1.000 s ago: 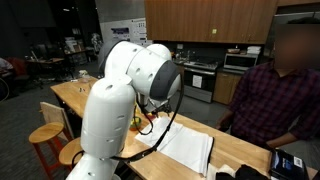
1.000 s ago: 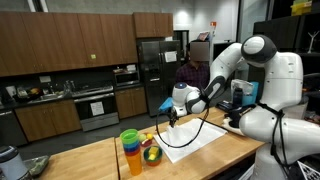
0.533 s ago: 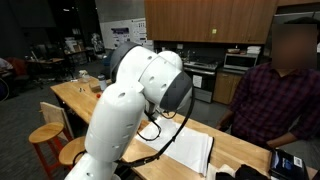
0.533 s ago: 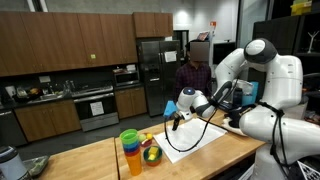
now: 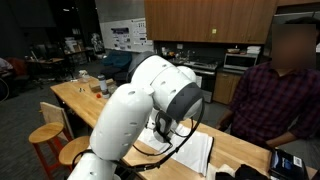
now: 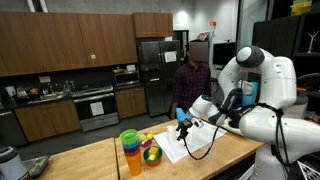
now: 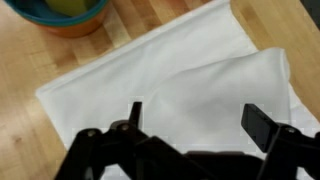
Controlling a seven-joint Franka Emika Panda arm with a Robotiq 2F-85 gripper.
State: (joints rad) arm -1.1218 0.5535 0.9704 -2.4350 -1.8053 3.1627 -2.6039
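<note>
Gripper point(image 7: 196, 115) released, jaws spread wide, holding nothing, hovering just above white cloth point(image 7: 170, 70). Cloth lies spread on wooden desk point(image 7: 30, 75), bowl point(image 7: 65, 18) near its corner.

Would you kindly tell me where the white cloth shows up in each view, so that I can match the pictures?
In an exterior view: the white cloth lies lower centre-right, partly behind the arm.
In an exterior view: it lies lower centre, under the open pincer.
Wrist view: it fills the middle, under the pincer.
Shared landmark: the wooden table beneath it.
</note>
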